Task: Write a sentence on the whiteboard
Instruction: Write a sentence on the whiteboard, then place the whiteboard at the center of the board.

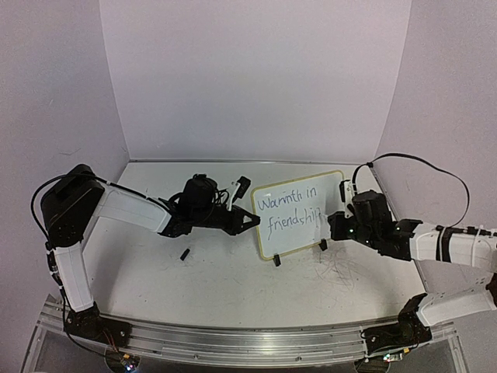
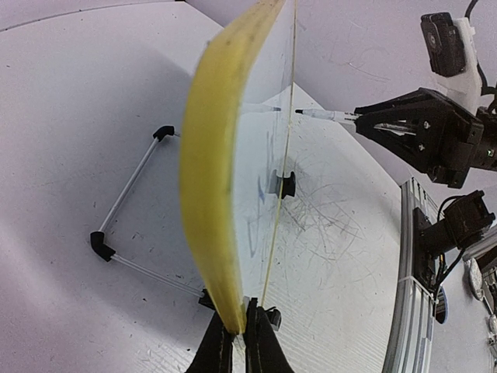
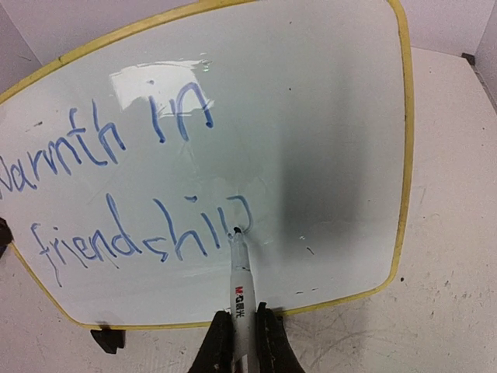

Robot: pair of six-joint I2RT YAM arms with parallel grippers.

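Observation:
The whiteboard (image 1: 304, 233) stands tilted on its clips right of the table's centre, yellow frame around it. My left gripper (image 1: 252, 221) is shut on its left edge; in the left wrist view the jaws (image 2: 239, 330) pinch the yellow frame (image 2: 213, 179) edge-on. The sentence (image 3: 132, 194) reads "Warmth in" above "friendship" in blue. My right gripper (image 3: 242, 334) is shut on a white marker (image 3: 241, 287), whose tip is just off the board at the last letter. From the left wrist view the marker (image 2: 326, 116) is just short of the board's face.
A small black cap (image 1: 185, 254) lies on the table in front of the left arm. Two black clips (image 1: 276, 261) hold the board's lower edge, with a wire stand (image 2: 124, 202) behind it. Grey scribbles (image 1: 338, 268) mark the tabletop. White walls enclose the back and sides.

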